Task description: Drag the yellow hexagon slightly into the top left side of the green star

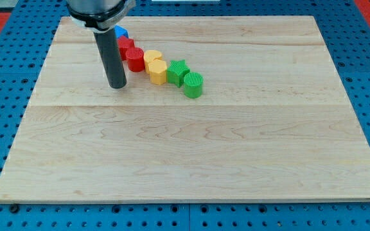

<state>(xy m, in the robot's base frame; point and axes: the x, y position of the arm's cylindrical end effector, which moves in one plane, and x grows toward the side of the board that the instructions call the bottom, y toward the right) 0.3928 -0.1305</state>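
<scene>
1. Wide bare board [191, 160] is left at the view's bottom for manoeuvring.
2. My tip [117, 86] (a bare rod, so nothing is opened, closed or pinched) is seen left of the row, near the red blocks [131, 54].
3. The yellow hexagon [157, 72] already touches the green star [178, 71]; a short, gentle nudge rightward is advised.
4. The green cylinder [193, 85] should be spared.
</scene>
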